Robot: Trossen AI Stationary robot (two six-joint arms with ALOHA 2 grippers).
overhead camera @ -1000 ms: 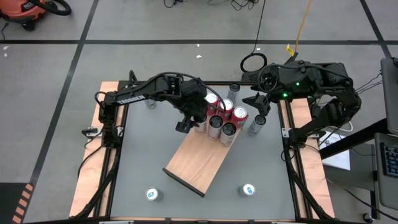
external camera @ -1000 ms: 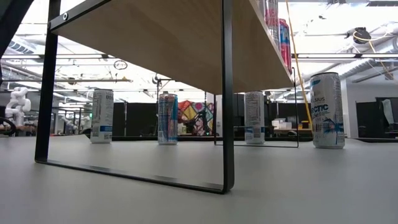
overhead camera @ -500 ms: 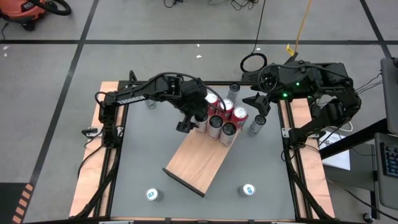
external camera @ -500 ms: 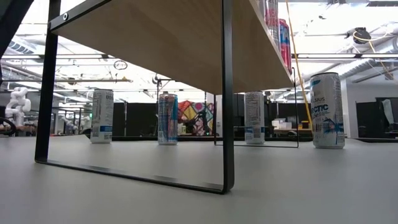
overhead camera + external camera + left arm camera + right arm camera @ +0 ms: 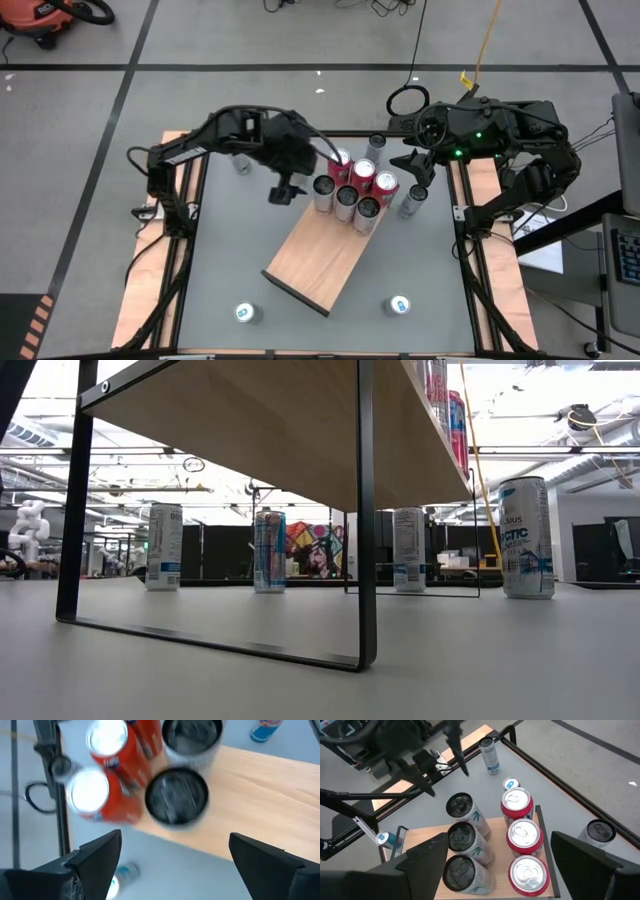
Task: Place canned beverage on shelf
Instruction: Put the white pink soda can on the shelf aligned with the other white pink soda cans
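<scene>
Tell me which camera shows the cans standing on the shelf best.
Right wrist view: all six cans on the shelf, three red, three dark-topped. High view shows them small; left wrist crops them; low view catches only red sides.

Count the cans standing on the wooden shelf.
6: three red cans in a row, three silver cans in a row beside them, all at the shelf's far end. None seems hidden.
</scene>
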